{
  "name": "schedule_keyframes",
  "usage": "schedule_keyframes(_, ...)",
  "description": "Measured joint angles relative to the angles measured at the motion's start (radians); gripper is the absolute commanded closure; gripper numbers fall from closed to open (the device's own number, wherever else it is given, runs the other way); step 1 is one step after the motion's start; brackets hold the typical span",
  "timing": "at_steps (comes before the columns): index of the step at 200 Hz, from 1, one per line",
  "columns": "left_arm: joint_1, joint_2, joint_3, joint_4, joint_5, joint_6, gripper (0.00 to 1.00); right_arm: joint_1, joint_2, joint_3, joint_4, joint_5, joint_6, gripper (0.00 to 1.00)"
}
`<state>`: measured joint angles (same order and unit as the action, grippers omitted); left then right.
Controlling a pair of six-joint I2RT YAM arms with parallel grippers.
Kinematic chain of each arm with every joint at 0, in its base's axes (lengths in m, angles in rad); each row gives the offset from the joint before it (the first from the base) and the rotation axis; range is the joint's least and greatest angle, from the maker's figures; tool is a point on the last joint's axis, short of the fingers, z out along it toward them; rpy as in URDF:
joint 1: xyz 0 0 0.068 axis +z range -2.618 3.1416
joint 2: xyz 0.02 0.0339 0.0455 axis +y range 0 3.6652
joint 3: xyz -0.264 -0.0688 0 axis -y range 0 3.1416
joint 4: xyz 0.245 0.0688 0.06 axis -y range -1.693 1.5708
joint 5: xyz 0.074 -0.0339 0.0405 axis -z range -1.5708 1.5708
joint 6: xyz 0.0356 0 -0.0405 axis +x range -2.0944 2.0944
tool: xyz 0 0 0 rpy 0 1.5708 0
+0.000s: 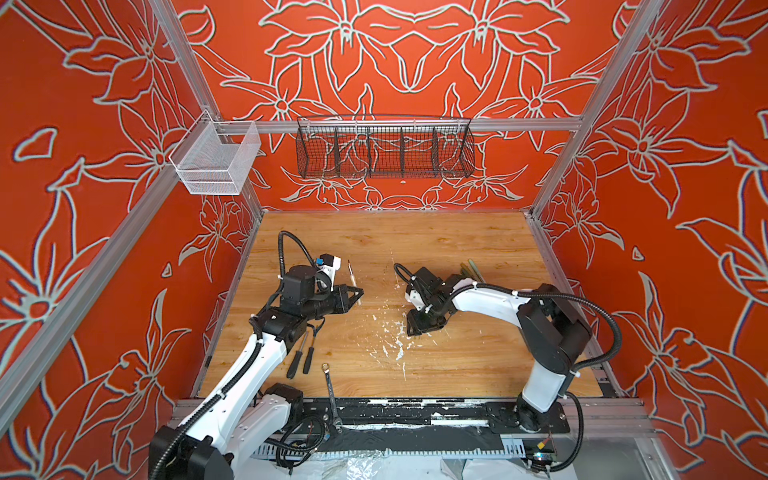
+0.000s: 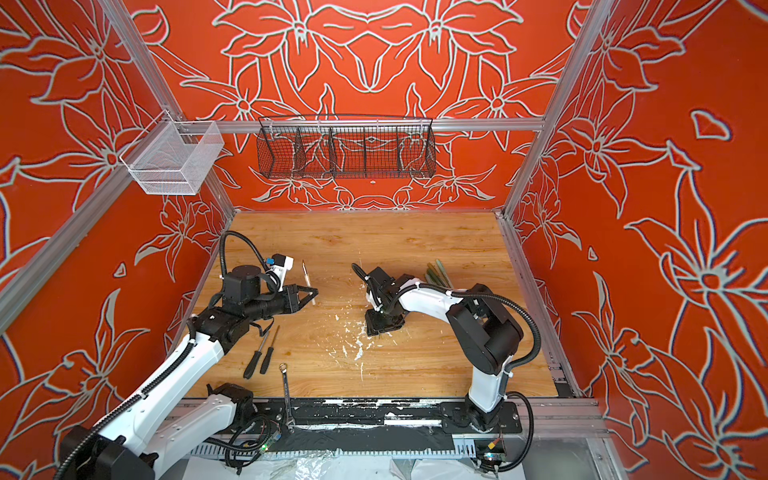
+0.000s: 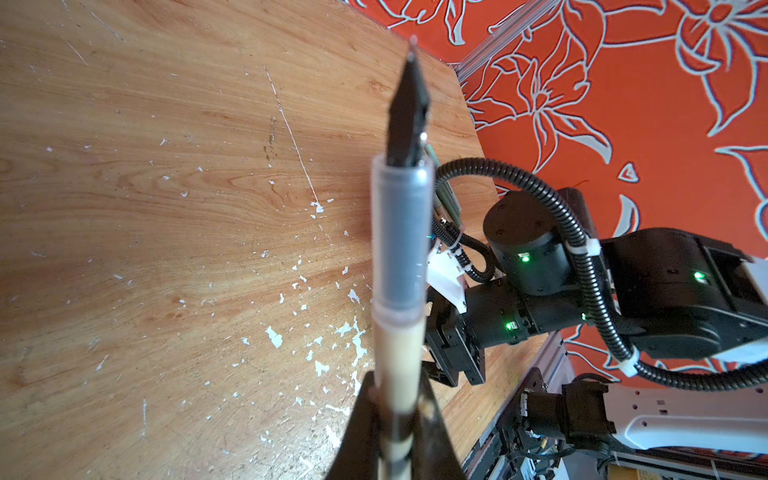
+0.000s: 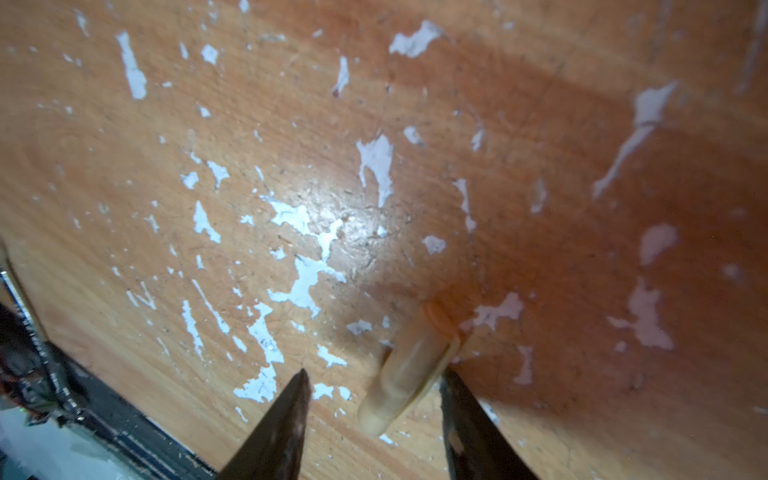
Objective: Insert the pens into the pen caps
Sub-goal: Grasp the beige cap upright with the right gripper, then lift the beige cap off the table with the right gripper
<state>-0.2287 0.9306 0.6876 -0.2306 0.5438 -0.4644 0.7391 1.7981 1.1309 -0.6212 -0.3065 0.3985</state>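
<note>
Firstly, at left, the left gripper (image 3: 399, 409) is closed tight on the beige pen (image 3: 398, 353), pinching the barrel low down. The clear grip section and dark pointed nib project free beyond the jaws. In both top views the pen is carried crosswise to the gripper, above the table (image 1: 415, 237), nib end toward the back wall. The left arm reaches forward from the near-left corner, its wrist turned so that the gripper points toward the middle. Beside its forearm lie two screwdrivers (image 1: 301, 359), with a wrench (image 1: 331, 390) near them across the front edge. At centre, white paint flecks (image 1: 395, 338) mark the wood. The right gripper (image 4: 374, 374) points down among them, jaws roughly half open and straddling a beige cap (image 4: 409, 370) that lies on the table. The cap sits close against one finger, contact uncertain, with a gap to the opposite one. The right arm arches over from the near-right corner, elbow high. Behind its wrist the other pens (image 1: 473, 268) lie bunched.
</note>
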Motion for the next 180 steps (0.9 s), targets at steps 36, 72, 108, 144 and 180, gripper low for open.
schedule_keyframes(36,0.002,0.0,0.0,0.0,0.0,0.0,1.0,0.044,0.053,0.087,-0.087,0.134,-0.007,0.58)
schedule_keyframes(72,0.008,0.0,-0.002,0.002,0.0,0.0,1.0,0.09,0.106,0.152,-0.165,0.261,-0.01,0.64)
schedule_keyframes(108,0.011,0.0,-0.007,0.009,0.0,0.0,1.0,0.125,0.127,0.189,-0.23,0.358,-0.01,0.74)
schedule_keyframes(144,0.021,0.0,-0.015,0.012,0.005,-0.001,1.0,0.145,0.151,0.235,-0.282,0.427,-0.009,0.84)
schedule_keyframes(180,0.024,0.0,-0.015,0.015,0.013,-0.002,1.0,0.154,0.164,0.264,-0.313,0.46,-0.017,0.91)
